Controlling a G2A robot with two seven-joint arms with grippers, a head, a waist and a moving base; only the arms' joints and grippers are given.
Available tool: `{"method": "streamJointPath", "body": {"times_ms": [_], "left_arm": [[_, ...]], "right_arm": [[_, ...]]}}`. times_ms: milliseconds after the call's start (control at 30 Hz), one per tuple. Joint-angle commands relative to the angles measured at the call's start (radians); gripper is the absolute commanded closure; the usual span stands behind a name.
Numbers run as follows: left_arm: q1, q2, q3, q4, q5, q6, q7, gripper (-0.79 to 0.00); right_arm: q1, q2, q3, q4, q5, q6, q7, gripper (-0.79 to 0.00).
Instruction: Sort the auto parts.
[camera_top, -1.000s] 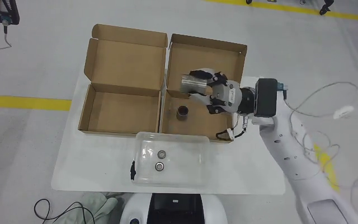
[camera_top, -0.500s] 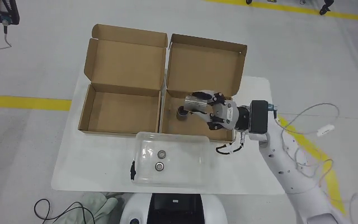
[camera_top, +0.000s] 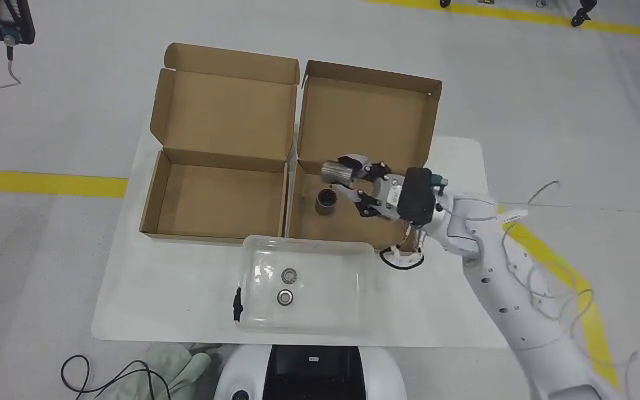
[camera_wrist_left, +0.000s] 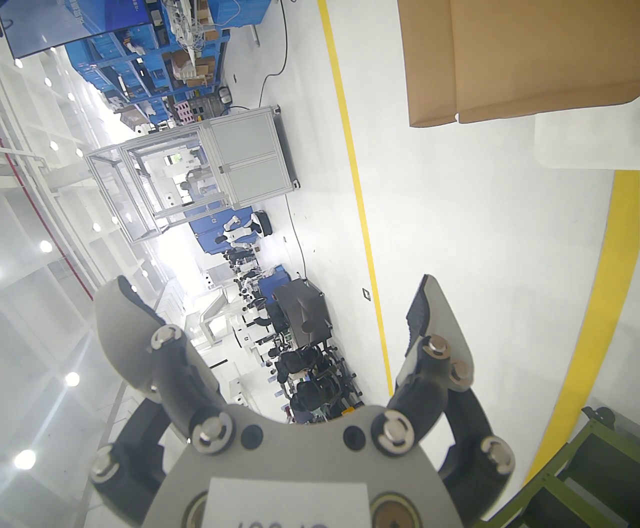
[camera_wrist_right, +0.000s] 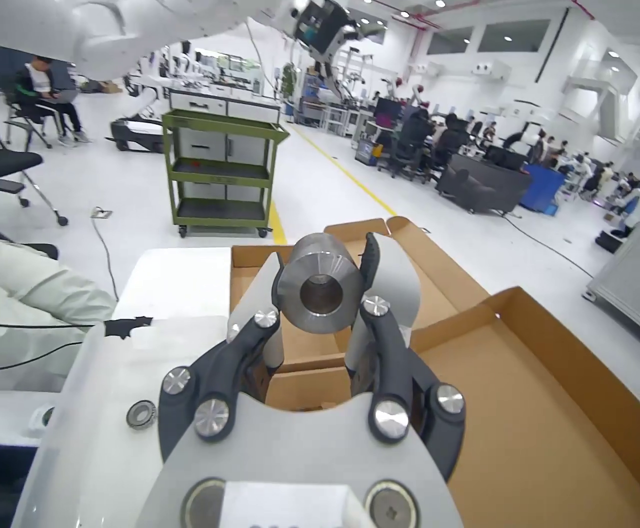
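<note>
My right gripper (camera_top: 345, 178) (camera_wrist_right: 322, 260) is shut on a hollow steel cylinder (camera_top: 338, 172) (camera_wrist_right: 320, 292), held on its side over the right cardboard box (camera_top: 395, 232) (camera_wrist_right: 500, 375). A second, similar cylinder (camera_top: 326, 202) stands upright on that box's floor, just below the held one in the top view. Two round bearings (camera_top: 290, 273) (camera_top: 285, 297) lie in the clear plastic container (camera_top: 340, 300) at the table's front; one bearing (camera_wrist_right: 140, 415) shows in the right wrist view. My left gripper (camera_wrist_left: 272, 300) is open and holds nothing, pointing off toward the room.
The left cardboard box (camera_top: 215, 195) is open beside the right one, both lids folded back. The white table (camera_top: 150, 290) has bare room at its left and right. A green cart (camera_wrist_right: 220, 180) stands on the floor beyond. Pale clothing shows by the table's front.
The right gripper carried the cylinder from over the box's lid down and nearer, over the box floor, and the wrist turned so the arm lies lower.
</note>
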Motion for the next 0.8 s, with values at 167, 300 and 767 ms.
{"method": "streamJointPath", "body": {"times_ms": [167,300,767], "left_arm": [[0.000,0.000,0.000,0.000,0.000,0.000,0.000,-0.785],[0.000,0.000,0.000,0.000,0.000,0.000,0.000,-0.785],[0.000,0.000,0.000,0.000,0.000,0.000,0.000,-0.785]], "right_arm": [[0.002,0.000,0.003,0.002,0.060,0.072,0.228,0.000],[0.004,0.002,0.007,0.010,0.114,0.099,0.391,0.000],[0.022,0.005,0.009,0.033,0.211,0.290,0.820,0.000]]}}
